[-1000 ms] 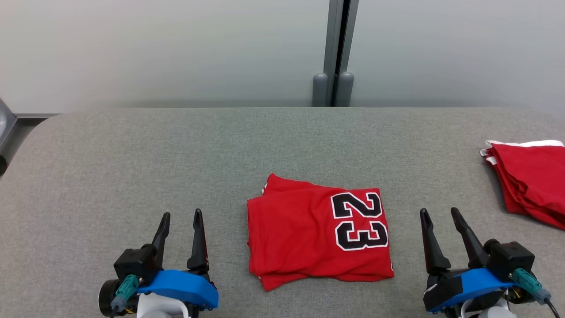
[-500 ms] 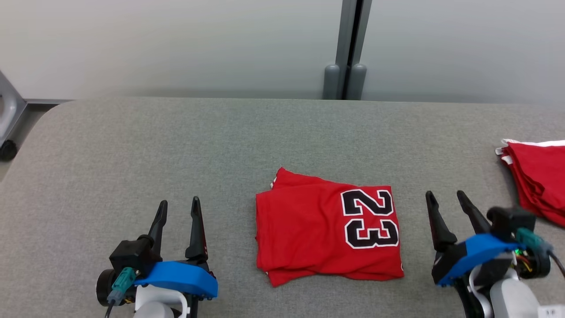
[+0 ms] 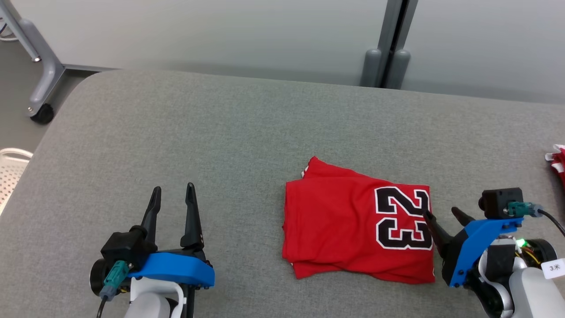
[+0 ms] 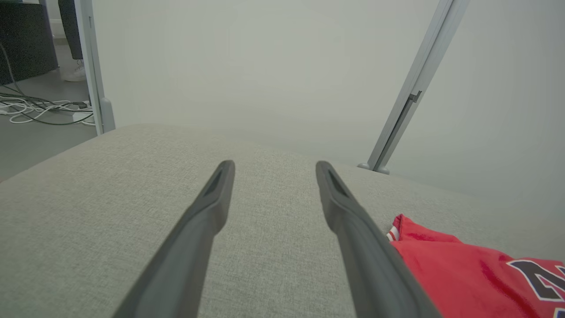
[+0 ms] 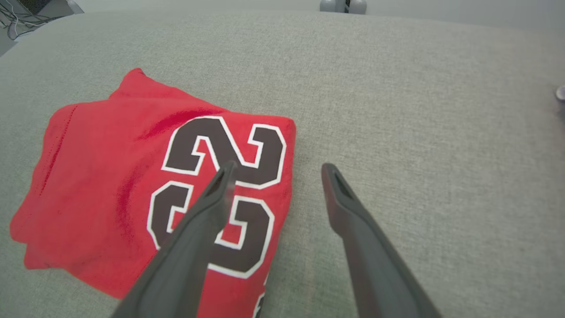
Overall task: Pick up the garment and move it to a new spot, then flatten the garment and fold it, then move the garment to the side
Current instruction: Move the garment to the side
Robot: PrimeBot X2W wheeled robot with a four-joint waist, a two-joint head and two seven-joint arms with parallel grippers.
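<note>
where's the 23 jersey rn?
Head view: folded jersey lies right of centre on the table, the open right gripper straddling its right edge; the left gripper sits well to its left.

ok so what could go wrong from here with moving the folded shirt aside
The right jaws stand open astride the edge of the folded red garment, one side over the 23, one over the table: closing may pinch only the top layer and undo the fold. Dragged rightward, it could run into the other red cloth at the table's edge.

red garment [image 3: 357, 234]: one
red cloth [image 3: 559, 161] at the edge: one, possibly several stacked
hands: two, left hand [image 3: 173, 187], right hand [image 3: 440, 212]
desk [image 3: 220, 132]: one
</note>
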